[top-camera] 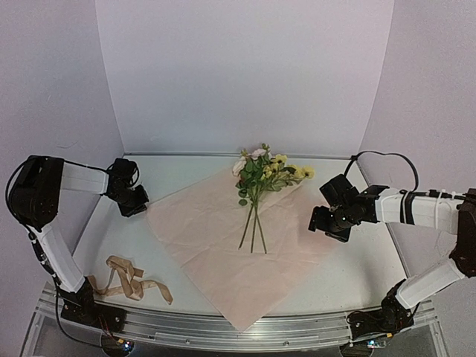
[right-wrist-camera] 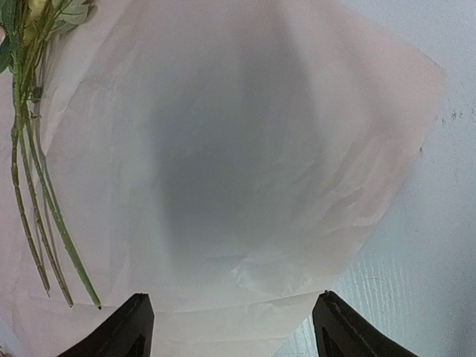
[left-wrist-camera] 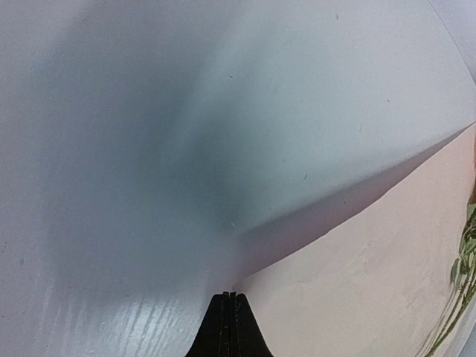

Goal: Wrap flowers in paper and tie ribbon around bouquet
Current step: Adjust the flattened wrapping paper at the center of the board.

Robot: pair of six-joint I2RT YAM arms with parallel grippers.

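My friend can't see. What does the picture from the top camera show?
Yellow and pinkish flowers lie on a pink paper spread like a diamond on a white table. A tan ribbon is curled at the near left, off the paper.

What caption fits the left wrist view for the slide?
Left end effector shut on a corner of the pink paper over the white table; flowers at right edge.

Creased pink paper (top-camera: 223,245) lying diamond-wise, left corner seemingly lifted, flowers (top-camera: 260,172) on its far half, tan ribbon (top-camera: 128,280) curled apart.
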